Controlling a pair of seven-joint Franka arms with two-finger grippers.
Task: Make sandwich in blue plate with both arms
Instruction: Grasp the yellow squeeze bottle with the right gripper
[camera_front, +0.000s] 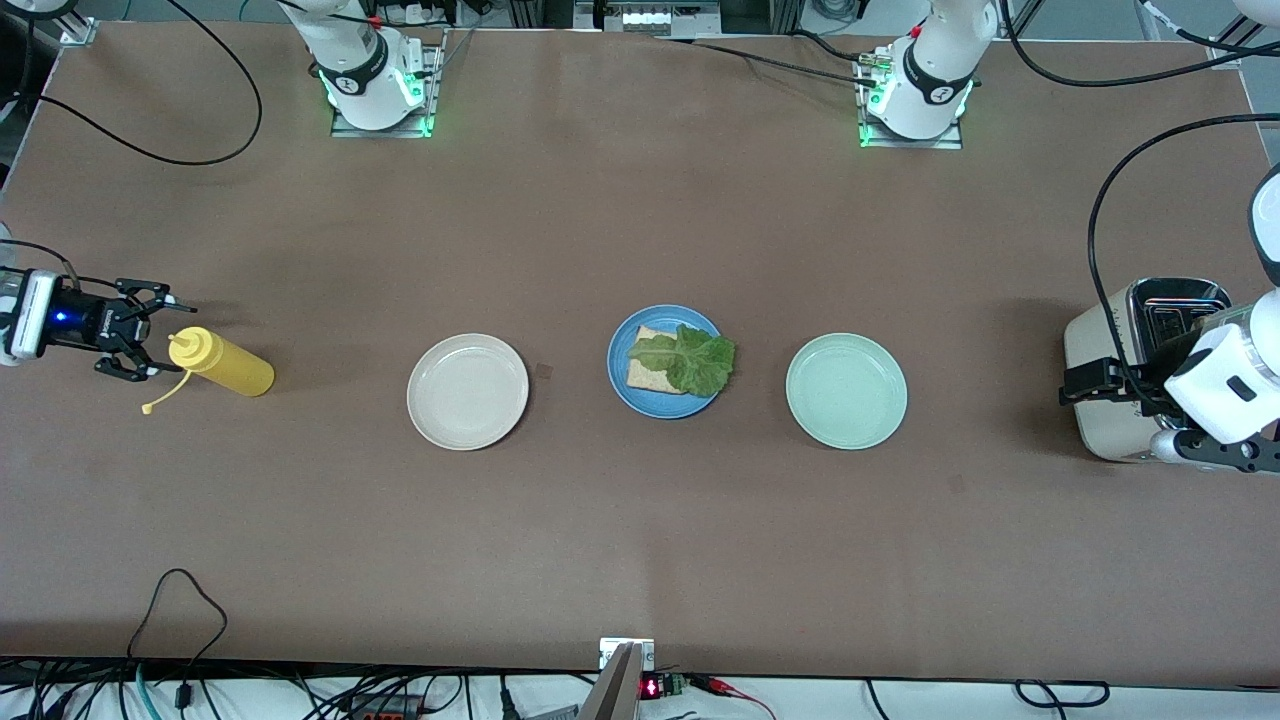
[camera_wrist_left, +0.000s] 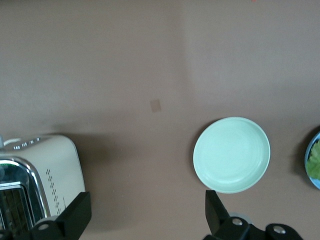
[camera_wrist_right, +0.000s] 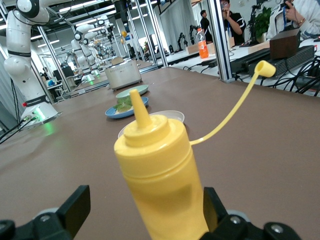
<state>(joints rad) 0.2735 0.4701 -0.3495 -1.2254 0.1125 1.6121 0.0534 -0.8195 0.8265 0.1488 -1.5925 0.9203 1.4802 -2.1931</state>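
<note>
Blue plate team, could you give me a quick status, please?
Left gripper open over table beside toaster. Right gripper open around mustard bottle. Blue plate: one bread slice, lettuce on top. Nothing blocking.

Three plates lie in a row across the middle of the table (camera_front: 640, 520); the blue plate (camera_front: 622, 380) sits between the other two, with a bread slice (camera_front: 650, 375) on it and a lettuce leaf (camera_front: 690, 360) on the slice; the beige-white plate (camera_front: 467, 391) lies toward the right arm's end, the pale green plate (camera_front: 846, 390) toward the left arm's end; a squeeze bottle (camera_front: 225, 362) lies on its side near the right arm's end, its nozzle between the spread fingers of the right gripper (camera_front: 135, 343); a toaster (camera_front: 1120, 350) stands at the left arm's end; the left gripper (camera_wrist_left: 145, 220), fingers apart, hangs over the table between toaster and pale green plate.
</note>
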